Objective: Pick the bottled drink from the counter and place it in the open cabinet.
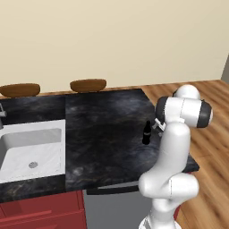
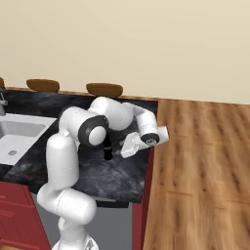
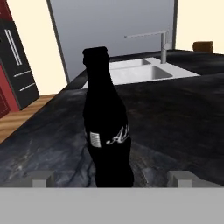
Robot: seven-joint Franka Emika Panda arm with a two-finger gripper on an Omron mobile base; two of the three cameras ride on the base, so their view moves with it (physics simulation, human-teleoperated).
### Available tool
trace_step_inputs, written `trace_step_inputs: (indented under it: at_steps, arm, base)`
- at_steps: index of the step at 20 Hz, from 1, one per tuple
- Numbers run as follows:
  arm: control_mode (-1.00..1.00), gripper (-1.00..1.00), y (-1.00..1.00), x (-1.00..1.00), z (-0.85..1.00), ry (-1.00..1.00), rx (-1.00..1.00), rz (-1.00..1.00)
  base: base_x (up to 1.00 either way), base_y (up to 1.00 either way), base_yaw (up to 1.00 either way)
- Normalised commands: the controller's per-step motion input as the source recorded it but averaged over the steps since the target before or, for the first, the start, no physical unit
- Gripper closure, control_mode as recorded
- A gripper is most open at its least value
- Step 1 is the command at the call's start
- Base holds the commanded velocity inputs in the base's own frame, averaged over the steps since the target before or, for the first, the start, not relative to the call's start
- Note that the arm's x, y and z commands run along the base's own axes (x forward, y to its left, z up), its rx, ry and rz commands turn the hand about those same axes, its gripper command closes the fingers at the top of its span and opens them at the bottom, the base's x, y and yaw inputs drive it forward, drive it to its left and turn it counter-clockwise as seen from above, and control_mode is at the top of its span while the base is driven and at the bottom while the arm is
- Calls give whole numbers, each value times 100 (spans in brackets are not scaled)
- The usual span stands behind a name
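Closest in the hand view stands the bottle (image 3: 106, 127), upright on the counter (image 3: 175, 118), black with a pale script label around its belly. Two grey fingertips (image 3: 40, 178) poke up at either side of the bottle's base, spread wide, with open stone between each tip and the glass; nothing is pinched. The gripper (image 3: 111, 179) sits level with the bottle's foot and faces it straight on.

Beyond the bottle lies the white sink (image 3: 144, 72) with a bent silver tap (image 3: 164, 43) rising at its far edge. A grey panel stands behind the sink. Off to the bottle's left are a dark appliance with silver handles (image 3: 17, 70) and a strip of wood floor.

From the left base view, the bottle (image 1: 146, 133) stands near the counter's (image 1: 103, 129) right end, well apart from the sink (image 1: 31, 150), and the white arm's big elbow joint looms just beside the bottle on its right. Two brown stool tops (image 1: 88, 85) sit past the counter's back edge, well behind the bottle.

From the right base view, the bottle (image 2: 107, 148) is partly hidden by the arm's dark-capped joint, and the hand (image 2: 132, 145) lies low over the stone just to the bottle's right, between it and the counter's (image 2: 117, 176) end. Red fronts run under the slab.
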Motion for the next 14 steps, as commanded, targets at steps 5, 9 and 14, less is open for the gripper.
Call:
trace_step_inputs:
  at_steps: [5, 9, 14]
  arm:
    - [-100, -100, 6, -10, 0, -1, 0, 1]
    - [-100, -100, 17, -21, 0, 0, 0, 2]
    - [-100, -100, 20, -9, 0, 0, 0, 1]
  base:
    - [0, 0, 0]
    - [0, 0, 0]
    - [0, 0, 0]
